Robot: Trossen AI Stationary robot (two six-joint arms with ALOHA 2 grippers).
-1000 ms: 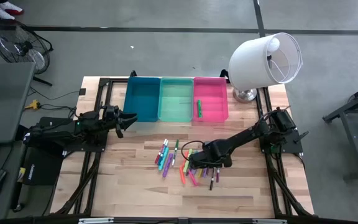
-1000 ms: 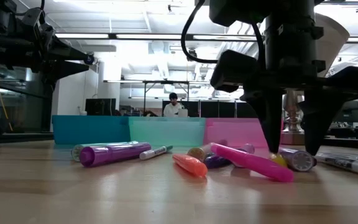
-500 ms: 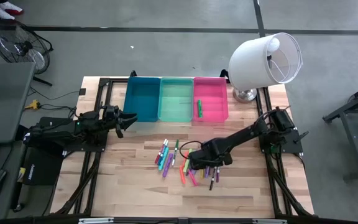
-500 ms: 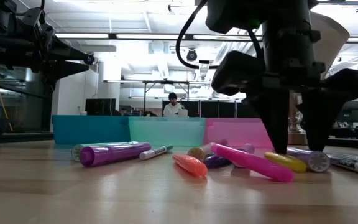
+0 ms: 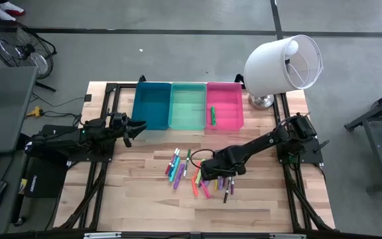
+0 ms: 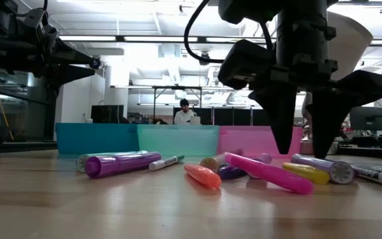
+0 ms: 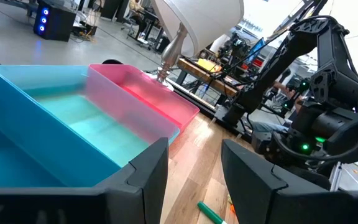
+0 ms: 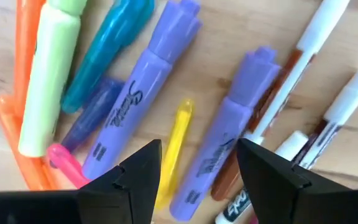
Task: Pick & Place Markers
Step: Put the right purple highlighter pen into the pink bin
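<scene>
The markers (image 5: 201, 174) lie scattered in a loose pile on the wooden table (image 5: 138, 199), around its middle and somewhat toward the front edge, in pink, purple, orange, green, yellow and white. Directly over the right part of this pile hangs the right gripper (image 6: 302, 146), pointing down, its fingers apart with nothing between them and their tips just clear of the pens. Under it, in the right wrist view, a thin yellow marker (image 8: 173, 146) lies between two purple markers (image 8: 145, 121), in line with the gap of the jaws.

Farther back, three bins stand side by side along the table's far edge: a blue bin (image 5: 152, 106), a mint green bin (image 5: 188, 106) and a pink bin (image 5: 225, 105). One green marker (image 5: 212, 115) lies inside the pink bin. The left gripper (image 5: 140, 126) waits near the table's left edge, just beside the blue bin, its fingers partly apart and empty. A white lamp (image 5: 282, 65) stands at the far right corner.
</scene>
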